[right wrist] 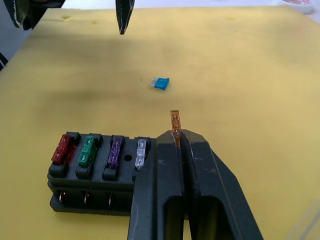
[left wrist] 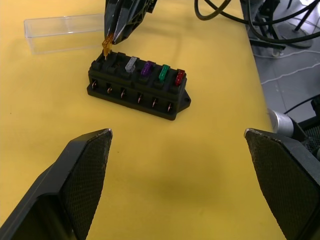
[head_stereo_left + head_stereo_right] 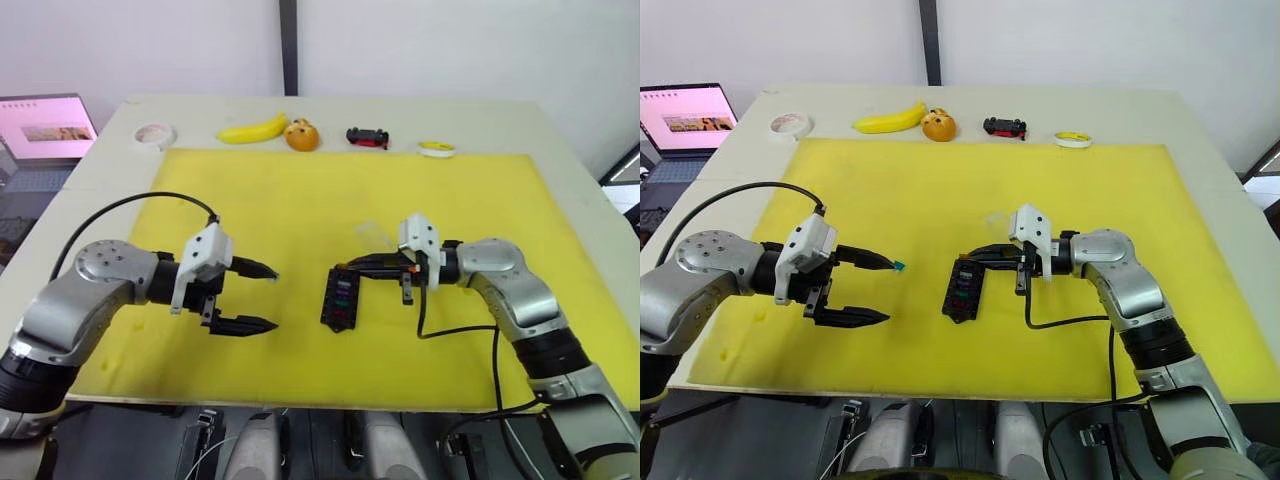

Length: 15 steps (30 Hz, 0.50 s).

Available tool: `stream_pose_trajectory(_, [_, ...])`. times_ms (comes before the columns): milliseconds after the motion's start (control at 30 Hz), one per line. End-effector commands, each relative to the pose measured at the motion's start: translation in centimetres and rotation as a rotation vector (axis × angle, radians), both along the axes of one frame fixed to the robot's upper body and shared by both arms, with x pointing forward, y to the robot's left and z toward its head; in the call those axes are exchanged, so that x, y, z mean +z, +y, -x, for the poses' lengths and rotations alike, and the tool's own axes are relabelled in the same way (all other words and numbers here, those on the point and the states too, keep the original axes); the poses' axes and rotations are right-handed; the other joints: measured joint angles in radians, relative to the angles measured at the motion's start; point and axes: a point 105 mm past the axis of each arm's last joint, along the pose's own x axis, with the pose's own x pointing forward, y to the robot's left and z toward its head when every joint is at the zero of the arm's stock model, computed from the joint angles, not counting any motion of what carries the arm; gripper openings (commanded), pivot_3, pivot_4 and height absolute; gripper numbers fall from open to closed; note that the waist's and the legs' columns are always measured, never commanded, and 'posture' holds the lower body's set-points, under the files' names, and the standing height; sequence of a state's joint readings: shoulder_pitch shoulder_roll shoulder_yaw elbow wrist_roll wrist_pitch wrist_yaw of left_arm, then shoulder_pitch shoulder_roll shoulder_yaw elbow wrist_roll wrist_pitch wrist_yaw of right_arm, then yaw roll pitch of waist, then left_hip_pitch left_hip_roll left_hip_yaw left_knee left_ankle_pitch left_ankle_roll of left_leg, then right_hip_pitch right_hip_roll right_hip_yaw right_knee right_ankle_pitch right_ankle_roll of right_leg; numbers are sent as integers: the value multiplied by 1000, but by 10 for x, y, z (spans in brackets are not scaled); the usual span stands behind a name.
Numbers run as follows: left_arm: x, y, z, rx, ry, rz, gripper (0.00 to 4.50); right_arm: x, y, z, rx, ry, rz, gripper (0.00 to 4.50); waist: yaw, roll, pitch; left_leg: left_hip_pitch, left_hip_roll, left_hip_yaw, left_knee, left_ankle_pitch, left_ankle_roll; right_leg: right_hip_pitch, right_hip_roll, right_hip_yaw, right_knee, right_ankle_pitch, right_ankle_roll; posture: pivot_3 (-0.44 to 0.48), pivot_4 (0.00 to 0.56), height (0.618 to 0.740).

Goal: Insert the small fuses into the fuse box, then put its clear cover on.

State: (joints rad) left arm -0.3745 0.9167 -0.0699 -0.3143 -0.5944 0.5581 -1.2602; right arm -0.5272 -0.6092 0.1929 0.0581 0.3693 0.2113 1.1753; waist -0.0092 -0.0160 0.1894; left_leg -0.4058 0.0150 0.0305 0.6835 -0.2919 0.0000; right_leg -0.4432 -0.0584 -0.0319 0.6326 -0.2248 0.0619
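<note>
Now the right gripper (image 1: 176, 137), pinching an orange-brown fuse (image 2: 106, 42), lowers it toward an empty end slot of the fuse box (image 2: 138, 85) mid-mat, while the left gripper (image 3: 250, 296) waits open, ready for the teal fuse (image 1: 160, 83) nearby.

Bare yellow mat (image 3: 300, 190) lies open between the fuse box (image 3: 339, 298) and the far row of banana (image 3: 252, 129), orange (image 3: 301, 135), toy car (image 3: 367, 137) and tape rolls. The right hand (image 1: 176, 131) sits over the box's far end, pinching an amber fuse (image 1: 175, 123). The clear cover (image 2: 62, 33) lies just beyond. A blue fuse (image 3: 898, 266) lies left of the box, by the left hand (image 3: 250, 297), whose fingers are spread.
</note>
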Motion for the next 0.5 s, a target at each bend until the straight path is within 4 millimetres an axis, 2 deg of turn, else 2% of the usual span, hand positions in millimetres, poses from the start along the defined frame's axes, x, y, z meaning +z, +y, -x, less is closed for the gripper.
stream_pose_trajectory(33, [9, -2, 1, -13, -53, -2, 4450, 11, -1, -2, 7, -36, -13, 81, 1, 0, 0, 0, 0, 0, 0, 0, 0, 0, 0, 0, 0, 0, 0, 0, 150, 737])
stream_pose_trajectory(500, [13, -9, -3, -32, -84, 13, 4450, 2, -5, -3, 1, -17, 3, 81, 0, 0, 0, 0, 0, 0, 0, 0, 0, 0, 0, 0, 1, 0, 0, 0, 150, 737])
